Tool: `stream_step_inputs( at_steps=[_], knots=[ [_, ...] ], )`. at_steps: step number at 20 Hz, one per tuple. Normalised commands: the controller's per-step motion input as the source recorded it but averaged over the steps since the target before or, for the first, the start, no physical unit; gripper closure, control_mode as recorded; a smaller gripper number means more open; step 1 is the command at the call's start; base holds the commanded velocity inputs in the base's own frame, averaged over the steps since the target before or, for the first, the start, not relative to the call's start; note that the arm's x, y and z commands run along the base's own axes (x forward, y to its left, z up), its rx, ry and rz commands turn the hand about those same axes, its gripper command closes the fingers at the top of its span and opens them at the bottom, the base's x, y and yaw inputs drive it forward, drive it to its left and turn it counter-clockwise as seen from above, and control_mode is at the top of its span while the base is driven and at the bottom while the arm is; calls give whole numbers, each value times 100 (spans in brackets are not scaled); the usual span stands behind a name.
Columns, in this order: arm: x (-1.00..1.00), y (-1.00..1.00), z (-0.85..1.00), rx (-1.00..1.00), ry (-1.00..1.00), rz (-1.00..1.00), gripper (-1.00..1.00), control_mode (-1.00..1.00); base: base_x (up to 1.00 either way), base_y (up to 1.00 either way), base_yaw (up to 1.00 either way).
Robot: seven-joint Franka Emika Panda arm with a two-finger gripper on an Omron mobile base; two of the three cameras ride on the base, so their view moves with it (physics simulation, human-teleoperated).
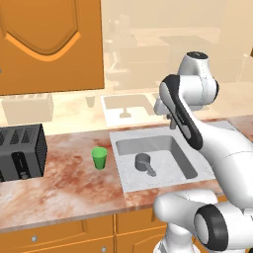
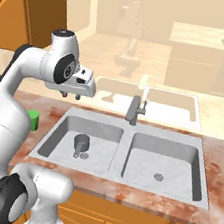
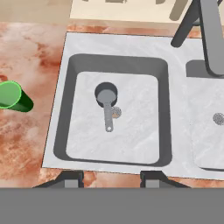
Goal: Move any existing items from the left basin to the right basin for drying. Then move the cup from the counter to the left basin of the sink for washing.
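Gripper (image 2: 69, 96) hovered empty, jaws parted, above the sink (image 2: 126, 131).
The pot (image 3: 106, 96) sat mid-frame in the left basin (image 3: 131, 127); the cup (image 3: 12, 97) stood at left.

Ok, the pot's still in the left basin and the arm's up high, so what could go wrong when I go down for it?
The pot is small and its thin handle lies beside the drain, so the pincer, high above the left basin, may close off-centre and knock it aside. Carrying it to the right basin, the arm may clip the faucet. The green cup near the sink edge could be bumped.
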Motion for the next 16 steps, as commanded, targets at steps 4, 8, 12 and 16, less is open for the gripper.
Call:
stream_step_inputs(
  at_steps=[4, 8, 12, 16],
  knots=[
    [-14, 0, 0, 0, -3, 0, -100, -100, 0, 0, 0],
    [-7, 0, -23, -4, 0, 0, -100, -100, 0, 0, 0],
    [-4, 1, -43, -10, 0, 0, -100, -100, 0, 0, 0],
    [-1, 0, -39, -6, 0, 0, -100, -100, 0, 0, 0]
  ],
)
